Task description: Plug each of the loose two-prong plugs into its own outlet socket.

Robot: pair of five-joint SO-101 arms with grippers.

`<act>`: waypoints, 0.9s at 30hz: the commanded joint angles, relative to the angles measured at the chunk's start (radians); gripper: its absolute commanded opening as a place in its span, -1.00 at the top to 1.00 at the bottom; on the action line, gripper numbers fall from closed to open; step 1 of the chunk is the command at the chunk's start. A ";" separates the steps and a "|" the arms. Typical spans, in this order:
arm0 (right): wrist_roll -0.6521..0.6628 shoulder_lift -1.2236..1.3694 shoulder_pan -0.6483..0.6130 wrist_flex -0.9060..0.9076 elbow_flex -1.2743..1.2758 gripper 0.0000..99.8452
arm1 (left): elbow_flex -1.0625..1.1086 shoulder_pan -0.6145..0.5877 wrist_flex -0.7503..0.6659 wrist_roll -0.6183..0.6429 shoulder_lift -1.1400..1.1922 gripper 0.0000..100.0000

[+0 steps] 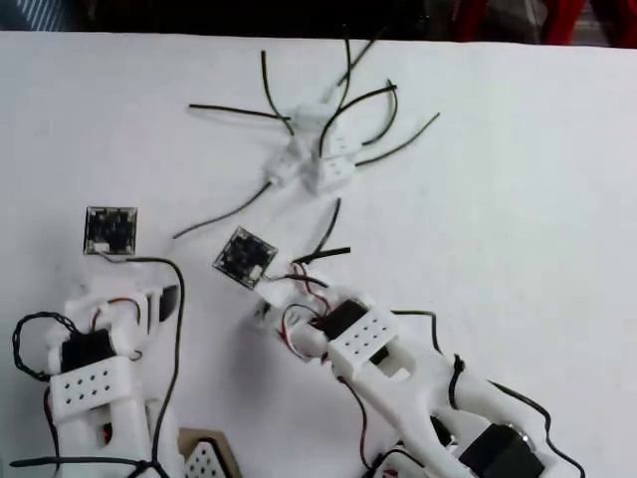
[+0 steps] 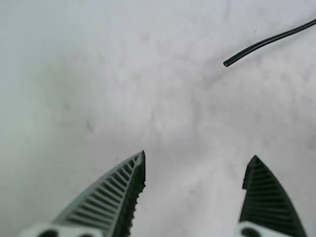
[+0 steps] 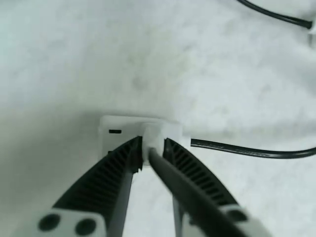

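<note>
Right pincer (image 3: 152, 143): closed on a small white two-prong plug (image 3: 153, 132), near centre of the white counter (image 1: 518, 199). The plug is pressed against a white rectangular outlet block (image 3: 114, 129); cannot tell whether the prongs are seated. A thin black cord (image 3: 247, 150) trails from beside the block.

Left pincer (image 2: 197, 163): open, holding nothing, over bare counter at near left. A loose black cord end (image 2: 256, 45) lies just beyond it.

Far centre: a tangle of white plugs and outlet blocks with black cords (image 1: 314, 149), well apart from both pincers.

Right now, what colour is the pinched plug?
White; the plug shows best in the right wrist view.
</note>
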 commanded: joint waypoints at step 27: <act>0.003 0.097 0.013 0.094 -0.063 0.97 | 0.057 0.036 -0.117 0.008 -0.024 0.37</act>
